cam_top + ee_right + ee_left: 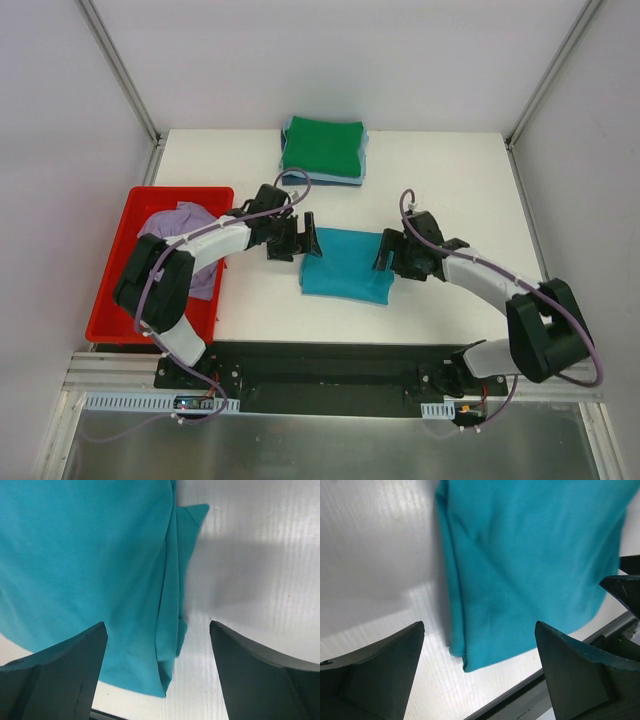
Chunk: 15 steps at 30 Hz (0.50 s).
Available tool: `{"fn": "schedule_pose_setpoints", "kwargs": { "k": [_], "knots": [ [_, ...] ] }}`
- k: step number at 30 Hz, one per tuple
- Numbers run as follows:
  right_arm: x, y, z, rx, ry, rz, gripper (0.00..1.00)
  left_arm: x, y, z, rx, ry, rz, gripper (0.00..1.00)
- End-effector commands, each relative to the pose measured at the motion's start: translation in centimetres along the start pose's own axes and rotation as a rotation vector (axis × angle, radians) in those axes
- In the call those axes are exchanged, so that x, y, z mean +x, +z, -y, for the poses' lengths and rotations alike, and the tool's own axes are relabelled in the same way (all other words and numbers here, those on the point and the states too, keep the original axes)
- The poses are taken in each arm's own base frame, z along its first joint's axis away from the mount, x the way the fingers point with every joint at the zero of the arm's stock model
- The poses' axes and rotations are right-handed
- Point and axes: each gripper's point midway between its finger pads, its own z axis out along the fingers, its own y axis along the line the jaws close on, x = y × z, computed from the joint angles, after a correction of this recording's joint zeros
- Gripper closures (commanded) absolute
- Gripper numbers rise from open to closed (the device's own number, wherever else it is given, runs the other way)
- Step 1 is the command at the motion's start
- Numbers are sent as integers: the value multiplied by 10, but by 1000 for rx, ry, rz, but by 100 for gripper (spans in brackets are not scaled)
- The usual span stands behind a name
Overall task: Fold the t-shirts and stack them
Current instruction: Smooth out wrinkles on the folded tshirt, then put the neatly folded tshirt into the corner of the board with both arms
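Observation:
A folded teal t-shirt (pixel 348 263) lies flat at the middle of the white table. My left gripper (pixel 303 241) is open and empty above its left edge; the left wrist view shows the shirt's near left corner (pixel 520 570) between the spread fingers. My right gripper (pixel 384 252) is open and empty above its right edge; the right wrist view shows the folded right edge (pixel 100 565) below the fingers. A stack with a green t-shirt (pixel 323 147) on top of blue ones sits at the back. A lavender t-shirt (pixel 183 225) lies crumpled in the red tray (pixel 120 262).
The red tray stands at the left edge of the table. The stack sits near the back edge. Grey walls and metal rails close the sides. The black arm mount runs along the near edge (pixel 330 365).

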Motion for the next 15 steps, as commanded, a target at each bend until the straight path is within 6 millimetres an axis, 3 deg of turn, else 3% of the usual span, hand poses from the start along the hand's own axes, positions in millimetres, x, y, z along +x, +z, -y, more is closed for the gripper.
{"fn": "schedule_pose_setpoints", "kwargs": {
  "k": [1,5,9,12,15],
  "knots": [
    [-5,17,-17,-8,-23,-57,17,10,16,-12,-46,-67,-66,10],
    [5,30,-18,2,-2,-97,21,21,30,-8,-5,-88,-153,13],
    [17,39,-27,-25,2,-136,34,35,42,-9,-21,-95,-199,19],
    [23,43,-30,-23,7,-149,43,42,50,-7,-28,-88,-223,35],
    [24,47,-29,-12,14,-149,68,41,51,-8,-38,-92,-217,54]
  ]
}}
